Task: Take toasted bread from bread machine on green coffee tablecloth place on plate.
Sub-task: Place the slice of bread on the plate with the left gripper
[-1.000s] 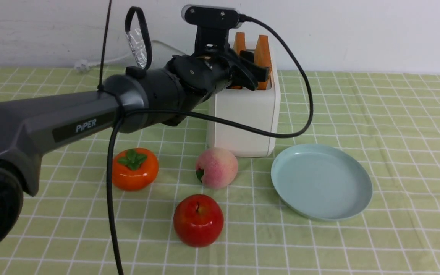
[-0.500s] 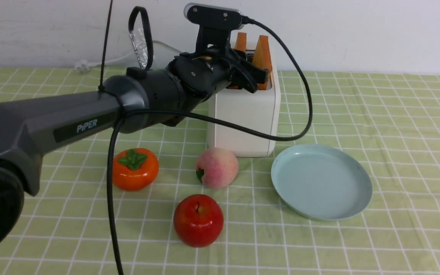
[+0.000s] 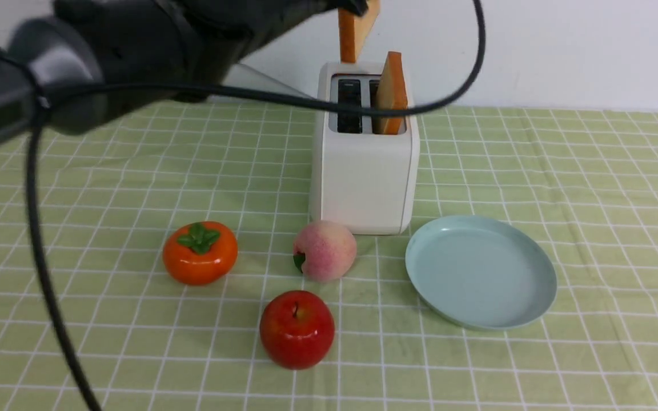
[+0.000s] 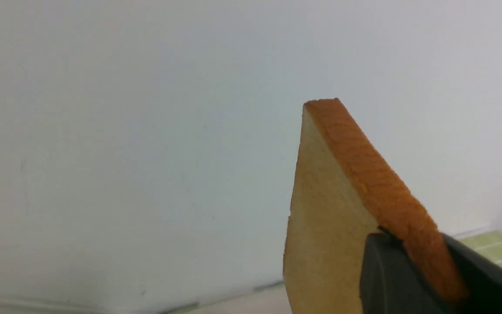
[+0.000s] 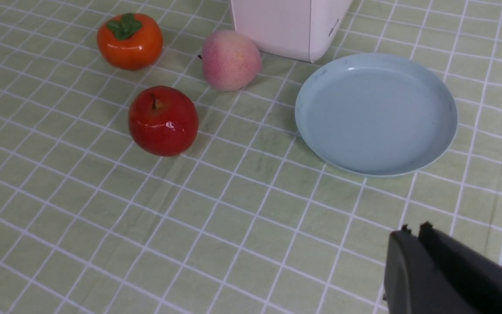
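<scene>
My left gripper [image 3: 357, 7] is shut on one slice of toasted bread [image 3: 352, 34] and holds it in the air above the white bread machine [image 3: 363, 171]. In the left wrist view the slice [image 4: 325, 209] stands on edge between the black fingers [image 4: 390, 279]. The second slice [image 3: 392, 91] stands upright in the machine's right slot; the left slot is empty. The pale blue-green plate [image 3: 537, 268] lies empty on the green tablecloth [image 3: 592, 171], right in front of the machine. My right gripper [image 5: 413, 231] is shut and empty, hovering over the cloth near the plate [image 5: 445, 104].
An orange persimmon [image 3: 199, 253], a pink peach [image 3: 324, 250] and a red apple [image 3: 296, 329] lie on the cloth in front of the machine, left of the plate. A black cable [image 3: 37, 240] hangs from my left arm. A white wall runs behind the table.
My left gripper has risen from the bread machine's top, pulling one slice of toast out of the left slot. The other slice and the fruit have not moved.
</scene>
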Robot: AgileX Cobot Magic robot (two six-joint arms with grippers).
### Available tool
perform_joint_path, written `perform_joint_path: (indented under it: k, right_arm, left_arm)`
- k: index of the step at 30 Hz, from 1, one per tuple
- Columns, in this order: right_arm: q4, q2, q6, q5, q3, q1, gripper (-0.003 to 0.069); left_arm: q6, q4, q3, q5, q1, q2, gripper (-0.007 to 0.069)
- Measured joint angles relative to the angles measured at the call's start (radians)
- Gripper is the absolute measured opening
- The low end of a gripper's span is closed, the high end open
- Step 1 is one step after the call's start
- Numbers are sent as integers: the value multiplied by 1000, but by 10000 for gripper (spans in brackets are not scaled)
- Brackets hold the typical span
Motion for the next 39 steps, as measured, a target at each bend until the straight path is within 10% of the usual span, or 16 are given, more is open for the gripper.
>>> perform_joint_path:
  k: [10,39]
  right_arm:
    - [-3,0,0,110,-79,0,34]
    - [17,0,0,185,-89,0,34]
  left_arm:
    - [-151,-28,-11,694,-43,3,80]
    - [-85,-160,-19,403,-150,373,158]
